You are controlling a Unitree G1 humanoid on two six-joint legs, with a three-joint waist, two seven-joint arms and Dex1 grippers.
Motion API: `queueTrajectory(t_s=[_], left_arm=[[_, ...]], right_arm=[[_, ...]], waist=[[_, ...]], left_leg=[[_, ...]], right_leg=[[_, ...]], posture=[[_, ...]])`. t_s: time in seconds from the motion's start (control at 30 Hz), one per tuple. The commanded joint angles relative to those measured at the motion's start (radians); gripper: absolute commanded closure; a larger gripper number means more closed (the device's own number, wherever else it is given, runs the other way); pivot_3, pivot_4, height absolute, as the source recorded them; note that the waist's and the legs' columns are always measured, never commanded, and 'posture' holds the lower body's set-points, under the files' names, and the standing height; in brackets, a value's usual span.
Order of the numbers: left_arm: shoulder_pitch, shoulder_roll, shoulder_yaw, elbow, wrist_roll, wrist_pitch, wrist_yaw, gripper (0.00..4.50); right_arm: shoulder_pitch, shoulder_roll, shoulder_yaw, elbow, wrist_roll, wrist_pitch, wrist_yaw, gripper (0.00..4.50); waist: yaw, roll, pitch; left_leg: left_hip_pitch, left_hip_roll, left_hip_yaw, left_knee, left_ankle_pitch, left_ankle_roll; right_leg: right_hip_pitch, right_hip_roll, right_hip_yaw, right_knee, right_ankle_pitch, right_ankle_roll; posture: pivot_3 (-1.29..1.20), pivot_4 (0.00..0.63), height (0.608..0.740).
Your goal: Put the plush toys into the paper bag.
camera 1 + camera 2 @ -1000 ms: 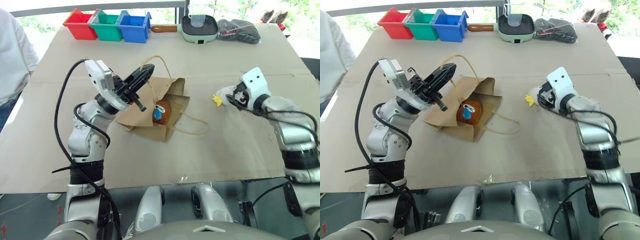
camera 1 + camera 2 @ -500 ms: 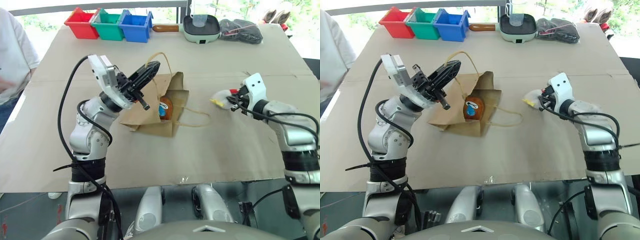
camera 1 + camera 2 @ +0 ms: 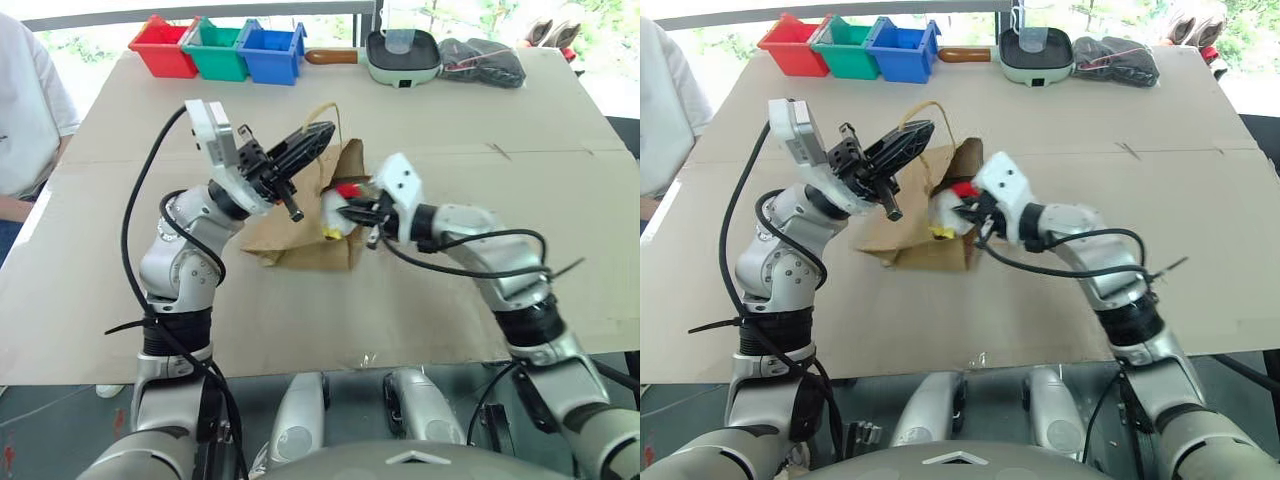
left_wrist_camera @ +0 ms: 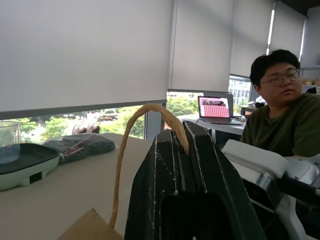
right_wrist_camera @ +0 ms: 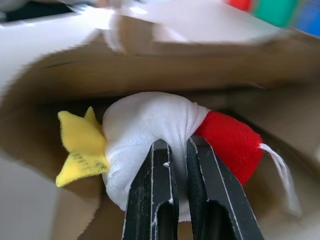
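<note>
Left eye view. I see the paper bag (image 3: pixel 300 225), flat brown kraft, lying near the middle of the bench (image 3: pixel 480 130), which is covered in tan cardboard sheets. Its mouth faces the robot's right. The left end effector (image 3: pixel 305 143) is pinched closed on a tan twisted-paper handle (image 3: pixel 322 108) and holds the upper lip of the bag raised. The right end effector (image 3: pixel 350 212) comes in from the right and is clamped on the white plush toy (image 3: pixel 336 210) at the bag's mouth. The toy's long axis runs roughly toward and away from the robot, red top (image 3: pixel 347 189) farther, yellow feet (image 3: pixel 330 233) nearer.

Along the far edge stand a red bin (image 3: pixel 164 45), a green bin (image 3: pixel 213 49) and a blue bin (image 3: pixel 270 51), then a pale green pan (image 3: pixel 400 56) and a black plastic bag (image 3: pixel 485 60). A person (image 3: pixel 25 110) in a white shirt is at the left edge.

Left wrist view. I see the handle looped over the closed black fingers (image 4: pixel 172 165), which hide most of the bag. A seated person (image 4: pixel 282 115) is behind.

Right wrist view. The narrow black fingers (image 5: pixel 152 200) dent the soft white cloth of the oval toy; brown paper walls surround it on all sides.
</note>
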Motion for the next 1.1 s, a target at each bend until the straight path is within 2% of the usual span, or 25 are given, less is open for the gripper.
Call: queueTrajectory(t_s=[0.03,0.27,0.4,0.53,0.67,0.77,0.87,0.97,1.07,1.1], left_arm=[[-0.018,-0.006,-0.018,-0.021,0.024,-0.015,0.008,4.50],[0.050,0.010,0.001,-0.087,0.006,0.010,0.036,4.50],[0.091,-0.015,0.032,-0.116,-0.041,0.019,0.071,4.50],[0.110,-0.043,0.037,-0.128,-0.068,0.011,0.077,4.50],[0.112,-0.085,0.046,-0.143,-0.112,0.024,0.099,4.50],[0.121,-0.101,0.044,-0.160,-0.143,0.043,0.112,4.50],[0.139,-0.102,0.048,-0.159,-0.145,0.040,0.103,4.50],[0.150,-0.101,0.053,-0.136,-0.137,0.025,0.086,4.50],[0.149,-0.101,0.064,-0.117,-0.137,0.014,0.076,4.50],[0.146,-0.106,0.066,-0.113,-0.137,0.011,0.079,4.50]], right_arm=[[-0.058,0.046,0.034,0.127,-0.017,-0.135,0.082,4.46],[-0.126,0.148,0.029,0.427,-0.071,-0.390,0.140,4.46],[-0.121,0.212,0.009,0.443,-0.010,-0.395,0.219,4.46],[-0.085,0.212,-0.004,0.373,0.036,-0.327,0.276,4.46],[-0.087,0.200,0.001,0.439,-0.065,-0.379,0.166,4.46],[-0.136,0.247,0.001,0.584,-0.144,-0.443,0.040,4.46],[-0.144,0.283,-0.006,0.648,-0.120,-0.469,0.105,4.46],[-0.119,0.264,-0.017,0.599,-0.068,-0.423,0.208,3.65],[-0.081,0.208,-0.012,0.508,-0.076,-0.381,0.230,2.22],[-0.067,0.186,-0.011,0.476,-0.078,-0.365,0.239,1.62]], waist=[[-0.001,0.000,0.000],[-0.003,0.000,0.000],[-0.004,0.000,0.000],[0.001,0.000,0.000],[0.004,0.000,0.000],[-0.003,0.000,0.000],[-0.005,0.000,0.000],[-0.003,0.000,0.000],[0.002,0.000,0.000],[0.002,0.000,0.000]], left_leg=[[0.000,0.000,0.000,0.000,0.000,0.000],[0.001,0.000,0.000,0.000,0.000,0.000],[0.001,0.001,0.000,-0.001,0.000,0.000],[0.001,0.001,-0.001,-0.001,0.000,0.000],[0.000,0.000,-0.001,0.000,0.000,0.000],[0.001,0.000,-0.001,0.000,0.000,0.000],[0.002,0.000,-0.001,-0.001,0.000,0.000],[0.002,0.000,-0.001,-0.001,0.000,0.000],[0.001,0.000,-0.001,-0.001,0.000,0.000],[0.001,0.000,0.000,0.000,0.000,0.000]], right_leg=[[0.000,0.000,0.000,0.000,0.000,0.000],[0.000,0.000,0.000,0.001,0.000,0.000],[0.000,0.000,0.000,0.001,0.000,0.000],[0.000,0.000,-0.001,0.001,0.000,0.000],[0.000,-0.001,-0.001,0.001,0.000,0.000],[0.000,-0.001,-0.001,0.002,0.000,0.000],[0.000,0.000,-0.001,0.002,0.000,0.000],[0.000,0.000,-0.001,0.002,0.000,0.000],[0.000,-0.001,-0.001,0.001,0.000,0.000],[0.000,-0.001,-0.001,0.001,0.000,0.000]], posture=[[0.00,0.150,0.740],[0.00,0.150,0.740],[0.00,0.150,0.740],[0.00,0.150,0.740],[0.00,0.150,0.740],[0.00,0.150,0.740],[0.00,0.150,0.740],[0.00,0.150,0.740],[0.00,0.150,0.740],[0.00,0.150,0.740]])
